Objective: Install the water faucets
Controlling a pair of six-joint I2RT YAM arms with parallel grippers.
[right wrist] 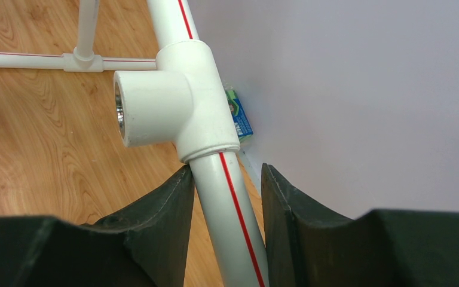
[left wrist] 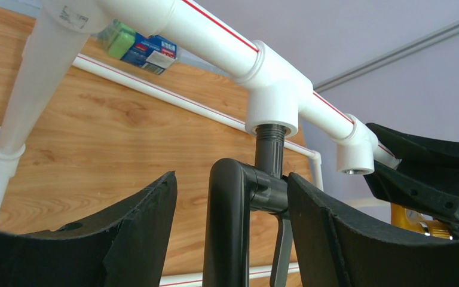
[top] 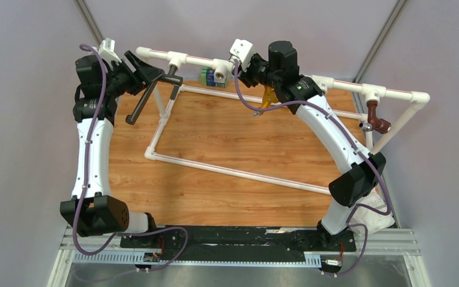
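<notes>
The dark grey water faucet (top: pixel 149 98) hangs slanting from a white tee (top: pixel 176 60) on the raised pipe rail. In the left wrist view its threaded stem enters the tee (left wrist: pixel 272 101), with some thread still showing. My left gripper (left wrist: pixel 232 179) stands open around the faucet (left wrist: pixel 227 227). Its right finger (left wrist: pixel 323 227) touches the faucet body, while the left finger (left wrist: pixel 137 227) stands apart from the tube. My right gripper (right wrist: pixel 227 170) is shut on the white rail pipe (right wrist: pixel 227 203), just below an empty tee socket (right wrist: pixel 149 107). In the top view the right gripper (top: pixel 239 67) sits beside that tee (top: pixel 221 73).
A brown tap (top: pixel 378 119) hangs from the rail's right tee. An orange tap (top: pixel 267 95) lies under the right arm. A green and blue box (top: pixel 206 76) sits by the back wall. The white pipe frame (top: pixel 227 168) crosses the wooden table (top: pixel 227 137); walls close in behind.
</notes>
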